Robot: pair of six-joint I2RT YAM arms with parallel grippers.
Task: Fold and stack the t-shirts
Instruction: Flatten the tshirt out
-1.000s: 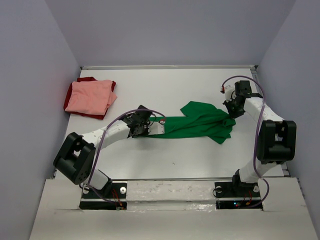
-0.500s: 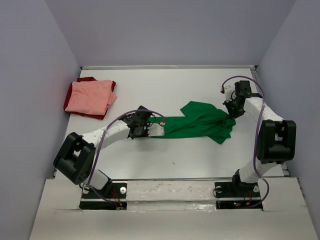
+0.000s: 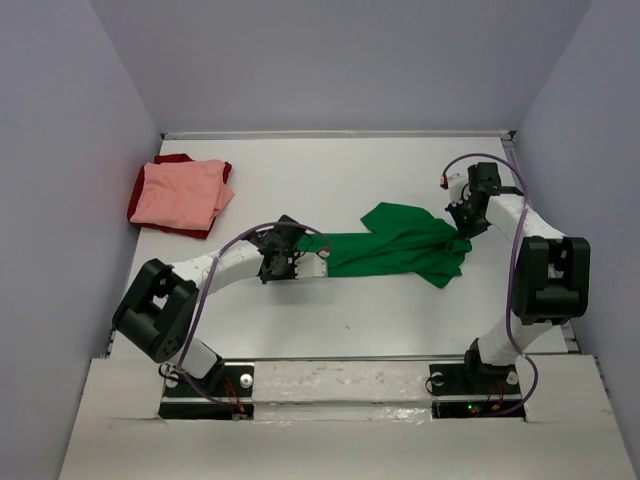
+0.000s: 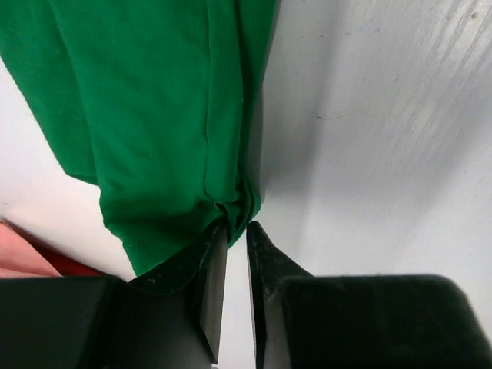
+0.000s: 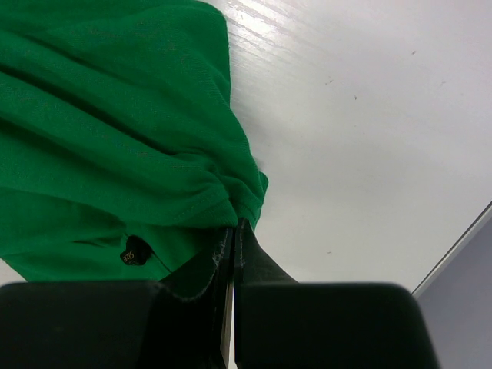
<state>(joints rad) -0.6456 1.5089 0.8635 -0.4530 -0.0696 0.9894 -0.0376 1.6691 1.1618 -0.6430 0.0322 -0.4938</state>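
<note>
From above, the left arm reaches low across the table [image 3: 350,180], with the left gripper [image 3: 318,258] at the left end of the green t-shirt [image 3: 400,245]. The right arm doubles back, and the right gripper [image 3: 458,230] is at the shirt's right end. The shirt lies rumpled mid-table. Far left, the pink t-shirt [image 3: 180,195] sits folded on the dark red t-shirt [image 3: 136,208].

Left wrist: the fingers [image 4: 211,277] stand a slit apart with the bunched hem at their tips. I can't tell if they pinch it.

Right wrist: the fingers [image 5: 257,261] are pressed together, nipping a gathered fold.
</note>
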